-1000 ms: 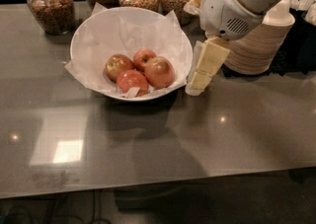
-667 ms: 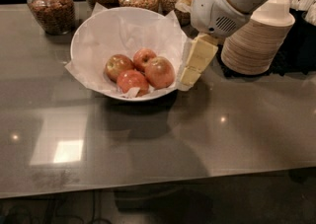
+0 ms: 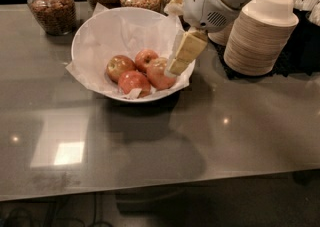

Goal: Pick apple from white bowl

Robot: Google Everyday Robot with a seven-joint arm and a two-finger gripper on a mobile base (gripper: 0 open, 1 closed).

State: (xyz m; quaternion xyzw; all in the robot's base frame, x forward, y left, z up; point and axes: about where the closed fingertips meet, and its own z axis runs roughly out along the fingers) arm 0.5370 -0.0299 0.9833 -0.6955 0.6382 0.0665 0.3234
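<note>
Gripper [image 3: 178,64] held over right side of white bowl [image 3: 95,36], tilted down-left; opening cannot be told from this angle. Apple [image 3: 158,74] found just left of tip, possibly touched, rightmost among other apples [image 3: 120,67]. Short down-left reach judged needed.

Dull orange-red apple [image 3: 158,75] lies in paper-lined white bowl [image 3: 107,28], gripper [image 3: 177,66] just beside it.

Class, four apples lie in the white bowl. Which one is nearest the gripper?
The rightmost apple, dull orange-red, beside the gripper over the right side of the white bowl; the other three apples lie further left.
</note>
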